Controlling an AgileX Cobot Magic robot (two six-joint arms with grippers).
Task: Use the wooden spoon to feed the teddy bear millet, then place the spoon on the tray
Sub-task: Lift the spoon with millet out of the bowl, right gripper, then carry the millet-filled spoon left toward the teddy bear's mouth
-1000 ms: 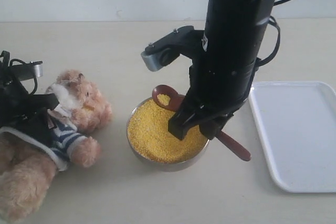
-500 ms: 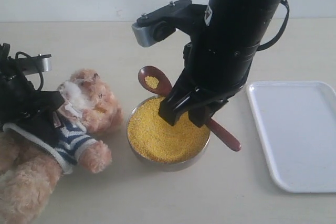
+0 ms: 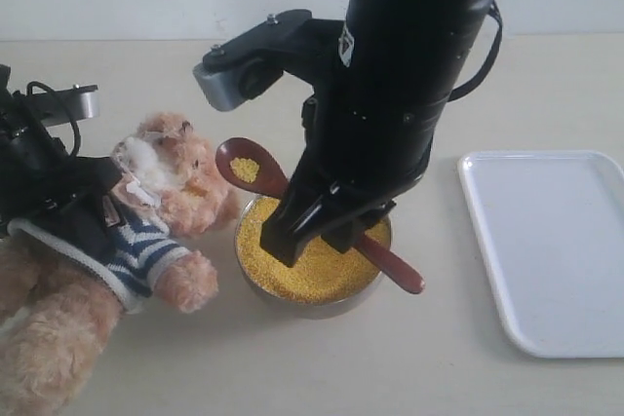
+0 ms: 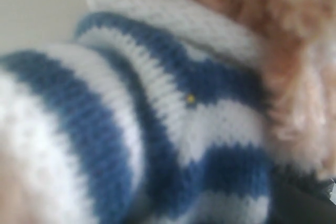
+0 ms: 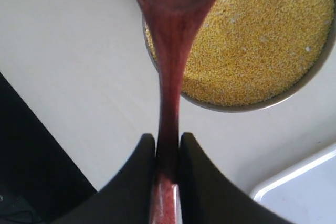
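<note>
Where the table [image 3: 409, 367] comes nearest me, on the near side of the metal bowl [image 3: 292, 299], it lies bare and open. Left of the bowl sprawls the teddy bear [image 3: 166, 177], its legs cut off from view. The left gripper [image 3: 58, 204] is gripping its striped shirt, but all I get up close is blurred knit. Millet [image 3: 283, 265] fills the bowl. The wooden spoon [image 3: 249, 168] slants across above it. Its scoop is raised past the left rim, pointing at the bear's face with a few grains aboard, and its handle end sits low to the right. The right gripper [image 5: 168, 142] is clenched on the handle, hiding its middle. The tray [image 3: 546, 241] lies well right of the bowl, its right side cut off.
</note>
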